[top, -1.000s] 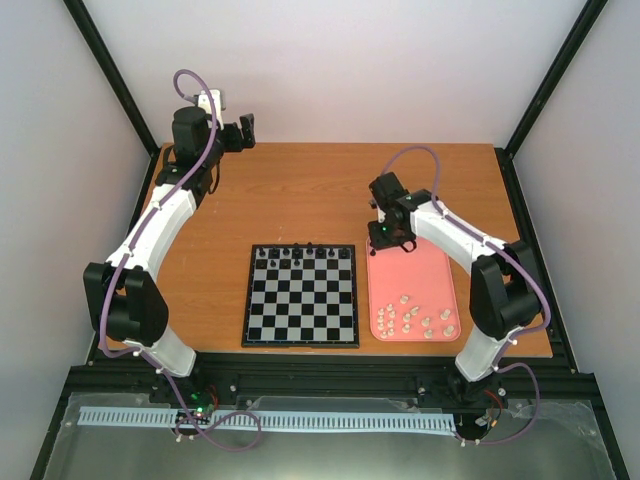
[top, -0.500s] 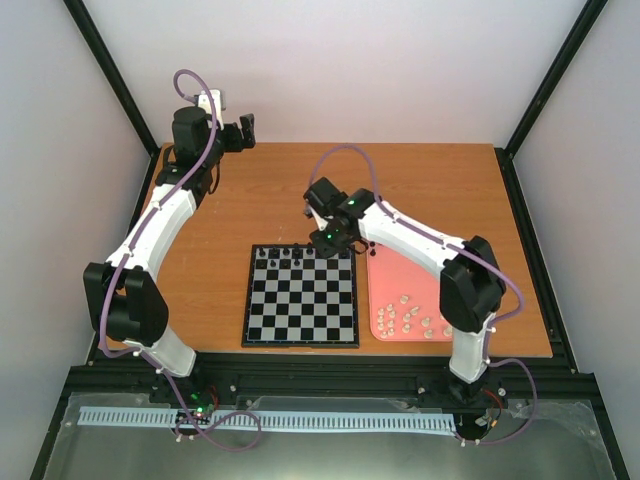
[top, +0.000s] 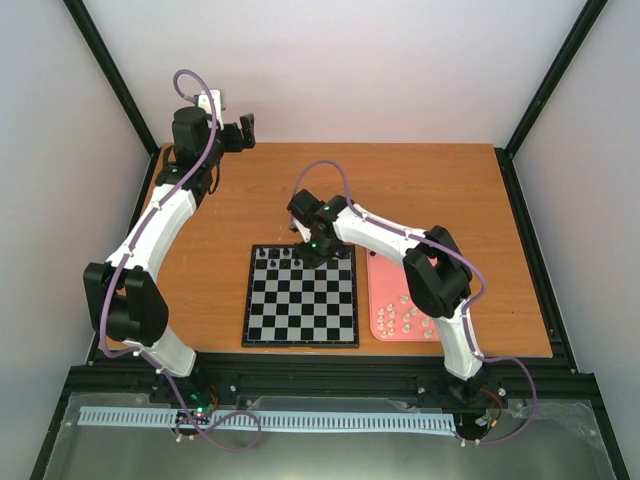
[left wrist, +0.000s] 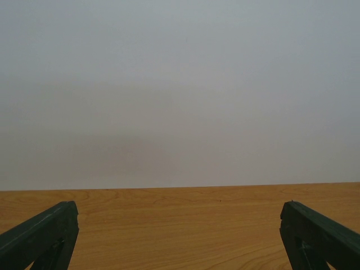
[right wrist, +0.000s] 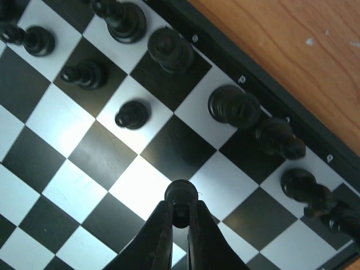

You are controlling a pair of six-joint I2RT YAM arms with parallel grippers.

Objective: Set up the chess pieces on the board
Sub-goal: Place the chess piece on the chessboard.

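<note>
The board (top: 300, 310) lies at the table's near middle. Several black chess pieces (top: 275, 258) stand on its far rows. In the right wrist view they line the far edge, among them a tall piece (right wrist: 233, 106) and a small pawn (right wrist: 132, 114) one row in. My right gripper (top: 313, 247) hovers over the far rows, shut on a black pawn (right wrist: 180, 194) pinched between its fingertips (right wrist: 180, 209) above a light square (right wrist: 140, 185). My left gripper (top: 245, 132) is raised at the far left corner, open and empty (left wrist: 179, 211), facing the wall.
A pink tray (top: 400, 275) lies right of the board, with several cream-white pieces (top: 410, 318) at its near end. The right arm (top: 385, 235) reaches across the tray's far end. The wooden table (top: 440, 190) ends at black frame posts.
My right gripper has swung left from the pink tray's far end to over the board's far rows, staying shut. The left arm has not moved.
</note>
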